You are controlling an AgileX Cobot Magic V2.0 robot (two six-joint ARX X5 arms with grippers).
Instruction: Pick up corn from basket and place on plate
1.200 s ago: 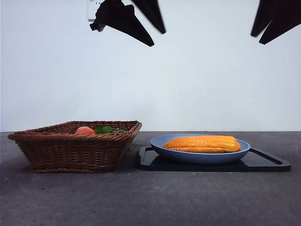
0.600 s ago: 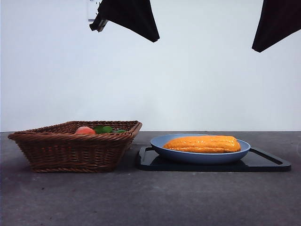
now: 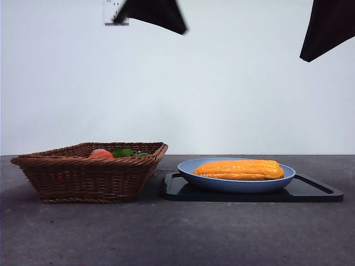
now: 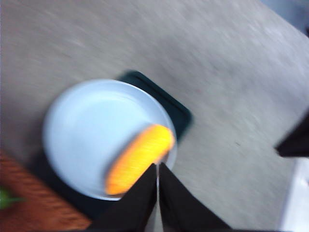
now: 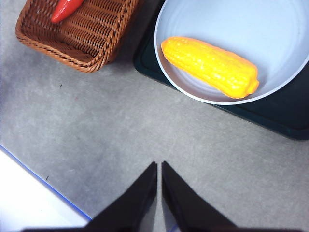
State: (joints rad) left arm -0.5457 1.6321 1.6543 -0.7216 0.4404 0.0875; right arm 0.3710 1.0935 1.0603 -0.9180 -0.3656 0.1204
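**Corn on the plate, both grippers up and empty**

Corn, the long orange-yellow bumpy plastic cob (image 3: 238, 169), lies flat inside the round light-blue plate (image 3: 191, 166), so your placing looks done. Your left gripper (image 4: 158, 169) hangs high above it, jaws closed together, holding nothing. Your right gripper (image 5: 159, 166) is likewise pinched closed and empty. The brown woven wicker basket (image 3: 72, 177) sits off beside the plate.

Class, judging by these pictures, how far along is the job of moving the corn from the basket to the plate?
Done: the corn lies on the plate, out of the basket. In hand: nothing; the left claw and right claw are shut, raised and empty. Left: apparently nothing.
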